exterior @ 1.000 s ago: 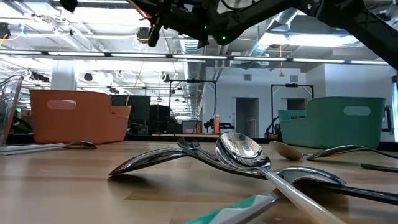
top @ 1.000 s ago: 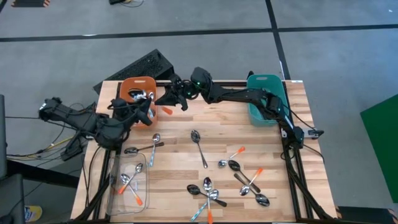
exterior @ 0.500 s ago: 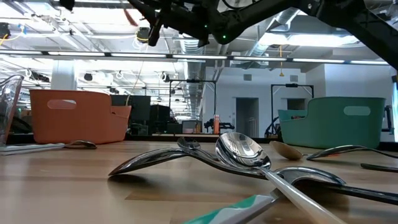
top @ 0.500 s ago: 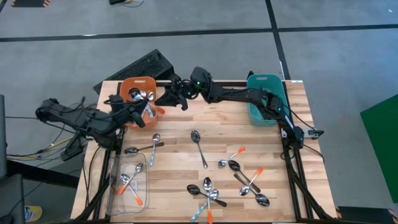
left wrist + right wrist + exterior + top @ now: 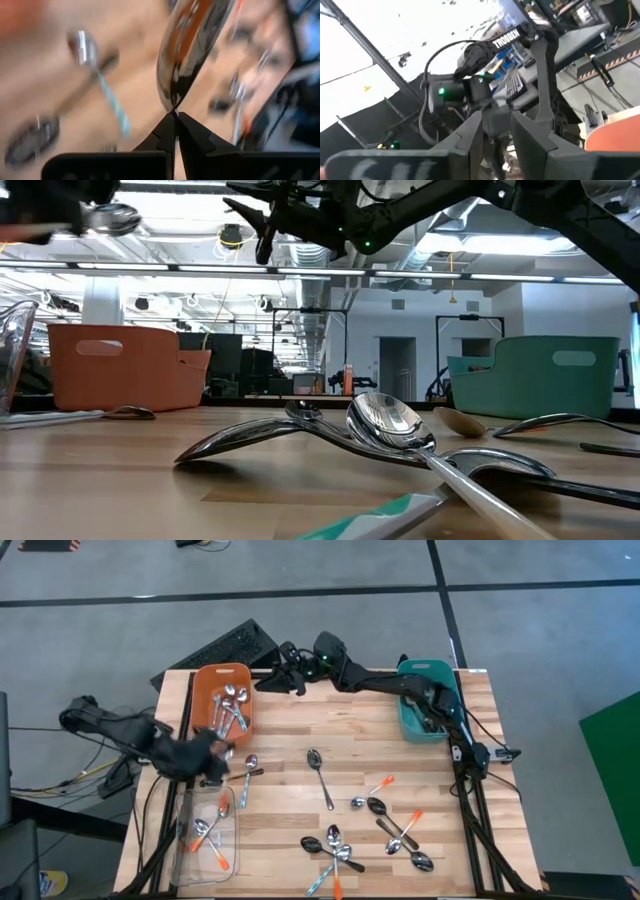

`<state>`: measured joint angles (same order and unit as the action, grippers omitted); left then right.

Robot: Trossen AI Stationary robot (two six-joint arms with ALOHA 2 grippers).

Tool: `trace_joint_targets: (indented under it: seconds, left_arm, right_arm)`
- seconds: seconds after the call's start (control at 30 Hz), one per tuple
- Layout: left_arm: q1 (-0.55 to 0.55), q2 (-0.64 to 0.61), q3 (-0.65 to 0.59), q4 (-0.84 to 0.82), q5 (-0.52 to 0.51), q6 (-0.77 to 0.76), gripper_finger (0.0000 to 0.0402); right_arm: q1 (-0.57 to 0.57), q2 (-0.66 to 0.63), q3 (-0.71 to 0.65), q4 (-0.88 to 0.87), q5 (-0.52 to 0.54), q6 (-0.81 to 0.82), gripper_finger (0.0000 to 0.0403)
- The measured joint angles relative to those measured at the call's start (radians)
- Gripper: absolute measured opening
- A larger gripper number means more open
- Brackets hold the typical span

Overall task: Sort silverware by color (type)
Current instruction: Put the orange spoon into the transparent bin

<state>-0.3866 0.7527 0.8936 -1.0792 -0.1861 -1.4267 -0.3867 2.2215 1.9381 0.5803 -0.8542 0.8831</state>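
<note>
My left gripper (image 5: pixel 218 748) is shut on a shiny silver spoon (image 5: pixel 195 45), above the table between the orange bin (image 5: pixel 203 675) and the clear tray (image 5: pixel 187 802). The spoon also shows high up in the low view (image 5: pixel 112 218). My right gripper (image 5: pixel 275 680) hangs over the table's far edge beside the orange bin, its fingers apart and empty (image 5: pixel 496 117). Several silver spoons lie in the orange bin (image 5: pixel 232 705). Orange-handled spoons (image 5: pixel 212 840) lie in the clear tray. Other spoons lie loose on the table (image 5: pixel 335 845). My left gripper pinches the silver spoon between its two fingertips (image 5: pixel 165 131), at the narrow neck right below the bowl (image 5: pixel 172 107). The bowl sticks out beyond the fingertips. The handle's orange end shows past the fingers. The spoon is lifted clear of the table.
A teal bin (image 5: pixel 425 668) stands at the far right corner. A dark spoon (image 5: pixel 212 781) and a light-handled spoon (image 5: pixel 247 772) lie just below my left gripper. A black keyboard (image 5: pixel 225 648) lies beyond the far edge. The table's middle (image 5: pixel 290 740) has loose spoons on it.
My left gripper has left the orange bin and gone toward the table's near edge with the silver spoon, which is lifted clear. My right gripper has drawn back toward the far edge, away from the bin's near corner.
</note>
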Motion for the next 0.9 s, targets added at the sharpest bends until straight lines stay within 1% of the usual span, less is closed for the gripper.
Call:
trace_joint_targets:
  seconds: [0.03, 0.1, 0.2, 0.3, 0.4, 0.47, 0.6, 0.7, 0.83, 0.9]
  left_arm:
    - [-0.024, 0.027, 0.000, 0.001, 0.046, -0.017, 0.0000]
    - [-0.077, 0.071, 0.000, 0.018, 0.103, -0.044, 0.0000]
    - [-0.176, 0.132, 0.000, 0.065, 0.117, -0.111, 0.0000]
    - [-0.291, 0.182, 0.000, 0.072, 0.087, -0.222, 0.0000]
    - [-0.408, 0.228, 0.000, 0.086, 0.024, -0.339, 0.0000]
    - [-0.473, 0.251, 0.000, 0.097, -0.014, -0.422, 0.0000]
    - [-0.576, 0.293, 0.000, 0.108, -0.062, -0.578, 0.0000]
    - [-0.618, 0.339, 0.000, 0.109, -0.069, -0.620, 0.0000]
    - [-0.612, 0.404, 0.000, 0.108, -0.054, -0.619, 0.0000]
    - [-0.601, 0.427, 0.000, 0.105, -0.030, -0.618, 0.0000]
  right_arm:
    - [-0.001, -0.008, 0.000, -0.009, -0.016, 0.002, 0.0121]
    - [0.001, -0.027, -0.001, -0.062, -0.033, -0.026, 0.0113]
    - [0.012, -0.073, 0.000, -0.227, -0.033, -0.155, 0.0108]
    - [0.024, -0.119, 0.000, -0.454, 0.004, -0.342, 0.0108]
    - [0.026, -0.158, 0.000, -0.629, 0.051, -0.493, 0.0108]
    - [0.021, -0.187, -0.001, -0.692, 0.064, -0.544, 0.0108]
    - [0.002, -0.248, -0.001, -0.706, 0.068, -0.568, 0.0108]
    - [-0.022, -0.293, -0.001, -0.707, 0.081, -0.576, 0.0108]
    - [-0.059, -0.346, -0.001, -0.765, 0.112, -0.578, 0.0108]
    - [-0.079, -0.368, -0.001, -0.814, 0.123, -0.578, 0.0108]
